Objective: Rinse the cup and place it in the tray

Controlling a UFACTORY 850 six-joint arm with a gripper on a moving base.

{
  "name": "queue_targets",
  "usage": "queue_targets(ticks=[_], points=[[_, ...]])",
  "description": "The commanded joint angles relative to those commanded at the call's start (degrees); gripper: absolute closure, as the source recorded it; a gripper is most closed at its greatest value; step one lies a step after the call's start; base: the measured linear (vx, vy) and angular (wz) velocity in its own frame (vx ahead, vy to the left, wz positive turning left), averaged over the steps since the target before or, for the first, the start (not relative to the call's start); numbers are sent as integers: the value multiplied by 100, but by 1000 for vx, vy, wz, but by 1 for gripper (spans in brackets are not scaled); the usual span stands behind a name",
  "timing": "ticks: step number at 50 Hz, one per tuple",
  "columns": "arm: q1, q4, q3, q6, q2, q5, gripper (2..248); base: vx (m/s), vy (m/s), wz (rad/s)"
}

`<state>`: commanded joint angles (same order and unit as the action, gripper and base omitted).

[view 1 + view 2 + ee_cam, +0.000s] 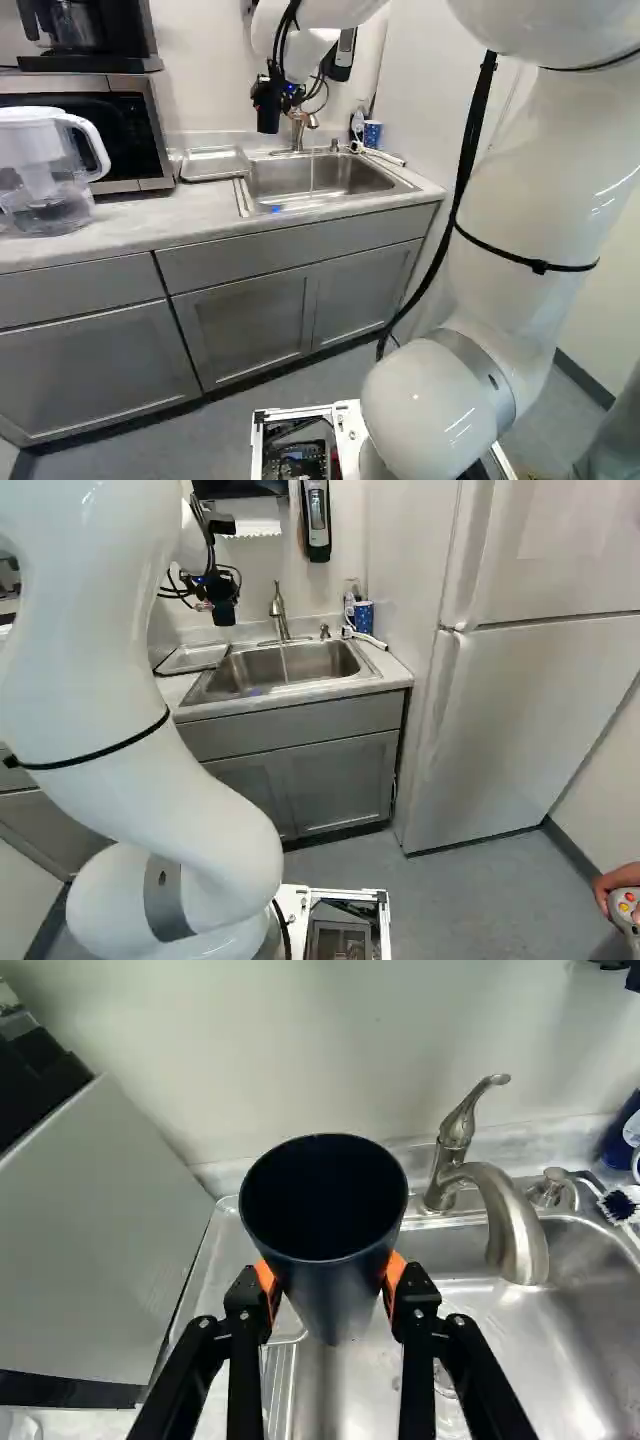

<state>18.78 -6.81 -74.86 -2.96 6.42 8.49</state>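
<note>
A kitchen corner, shown by the sink (pixel 265 667), faucet (pixel 279 610), microwave (pixel 155 150) and fridge (pixel 525 695).

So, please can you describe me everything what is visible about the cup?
The cup is dark, nearly black-blue, smooth, without a visible handle, its wall narrowing from a wide round mouth. The gripper holds it in the air, orange pads against two opposite sides. Its open mouth faces the wrist camera; its inside is too dark to tell whether anything is in it. It is beside the faucet. Its material could be metal or plastic; I cannot tell.
</note>
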Motion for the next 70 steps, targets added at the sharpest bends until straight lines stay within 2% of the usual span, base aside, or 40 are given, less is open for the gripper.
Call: queue_targets(ticks=[9, 24, 49, 70], points=[[42, 0, -62, 0, 58, -2, 129, 0, 0, 0], [246, 0, -237, 0, 221, -145, 129, 0, 0, 0], [597, 0, -493, 0, 558, -643, 129, 0, 0, 0], [606, 120, -366, 0, 671, -978, 129, 0, 0, 0]])
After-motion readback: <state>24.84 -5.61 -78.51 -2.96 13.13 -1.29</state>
